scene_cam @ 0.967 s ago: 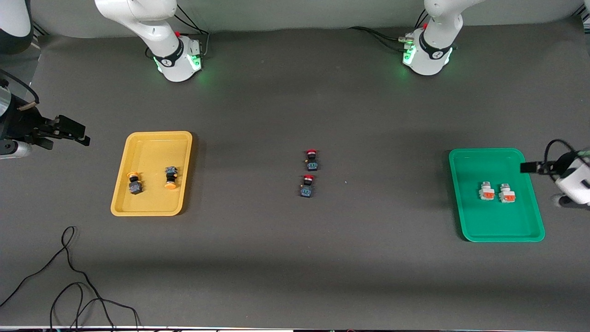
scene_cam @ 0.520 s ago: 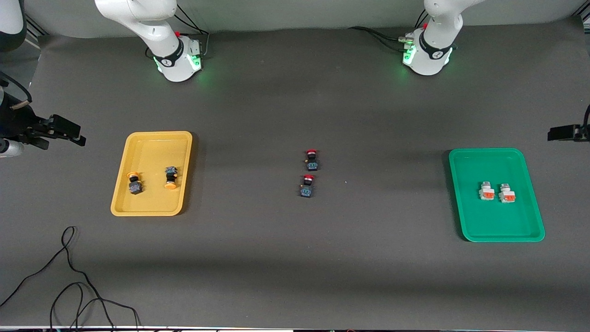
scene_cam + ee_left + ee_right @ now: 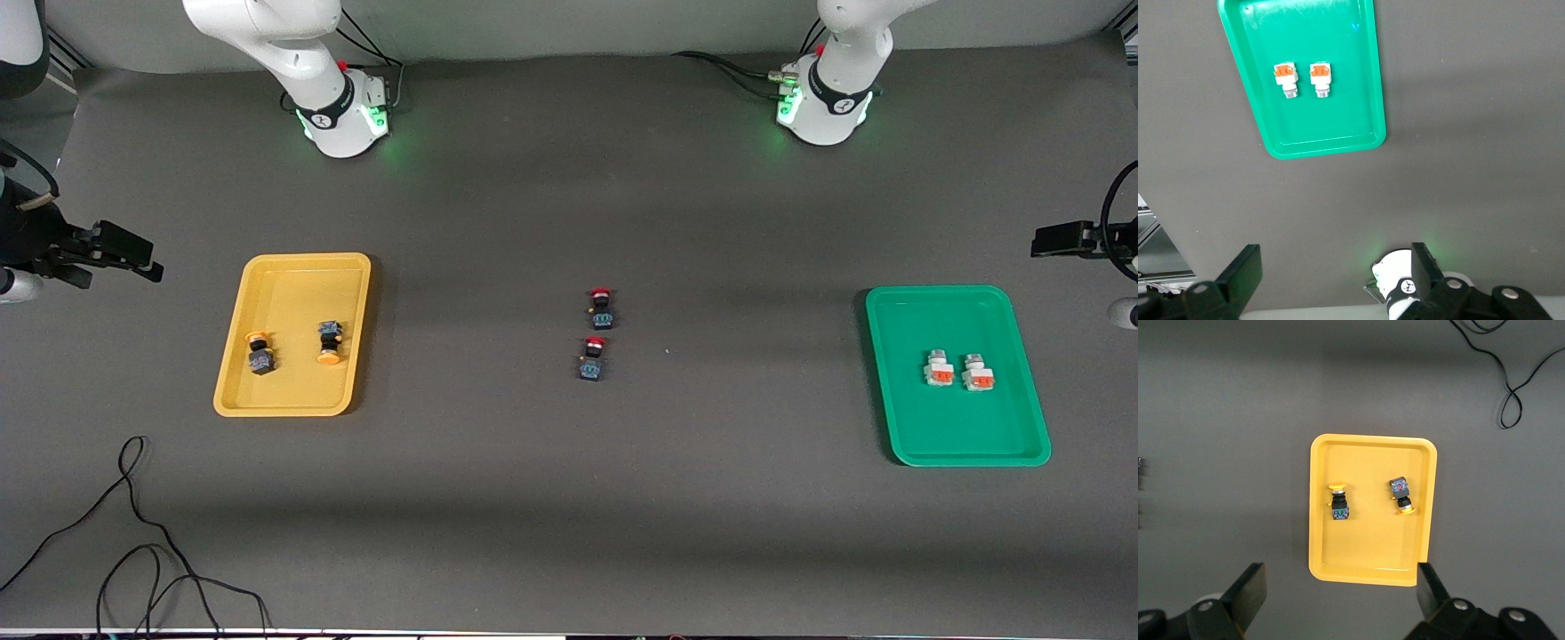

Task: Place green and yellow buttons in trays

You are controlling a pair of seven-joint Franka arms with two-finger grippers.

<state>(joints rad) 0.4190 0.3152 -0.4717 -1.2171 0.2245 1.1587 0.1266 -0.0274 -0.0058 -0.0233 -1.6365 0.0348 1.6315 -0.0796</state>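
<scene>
The left gripper has risen off the green tray; both grippers' fingers spread wide, empty.

We note a dark grey table carrying a yellow tray at mid-left of the front frame and a green tray at mid-right. Two red-capped switches lie at centre frame, one just below the other. A black cable loops at lower left; two arm bases stand along the top.
</scene>
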